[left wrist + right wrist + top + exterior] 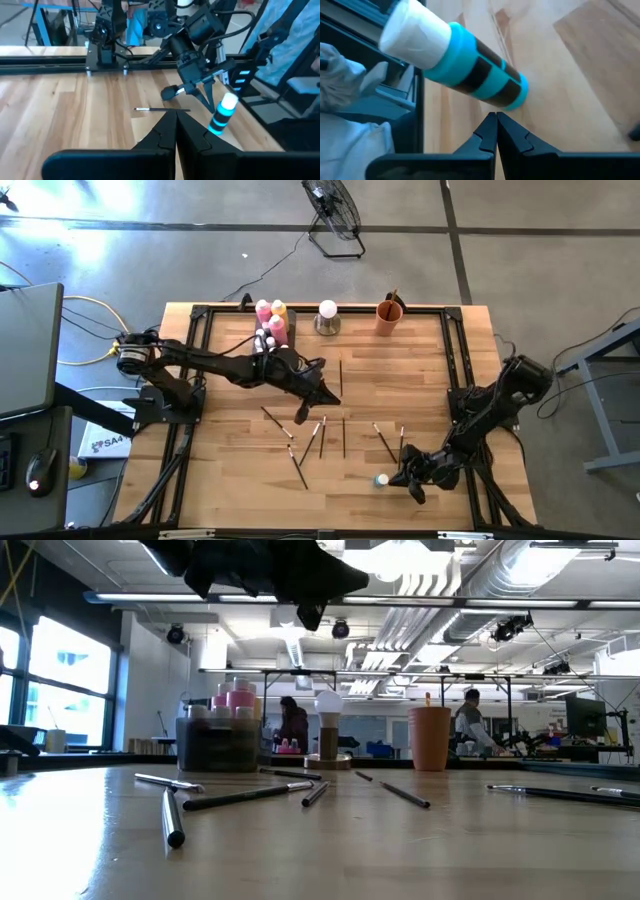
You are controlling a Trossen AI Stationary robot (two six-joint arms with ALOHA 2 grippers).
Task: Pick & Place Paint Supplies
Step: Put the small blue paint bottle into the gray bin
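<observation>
A small blue bottle with a white cap (pixel 381 479) stands upright on the wooden table near its front right. My right gripper (pixel 397 477) hovers low beside it, shut, its fingertips (pixel 496 120) pointing at the bottle (pixel 465 67) without touching. My left gripper (pixel 333 396) is shut over the table's middle, raised above it, with nothing between its fingers (pixel 176 122). Several thin dark paintbrushes (pixel 322 435) lie flat and scattered on the wood between the two grippers. Pink and yellow bottles (pixel 271 313) stand in a grey tray (pixel 268 338) at the far side.
A white ball on a metal base (pixel 327 315) and an orange cup (pixel 389 316) stand at the far edge. A black frame (pixel 455 380) runs around the table. One brush (pixel 162 109) lies between my left gripper and the blue bottle (pixel 223 114). People show in the room behind (pixel 470 725).
</observation>
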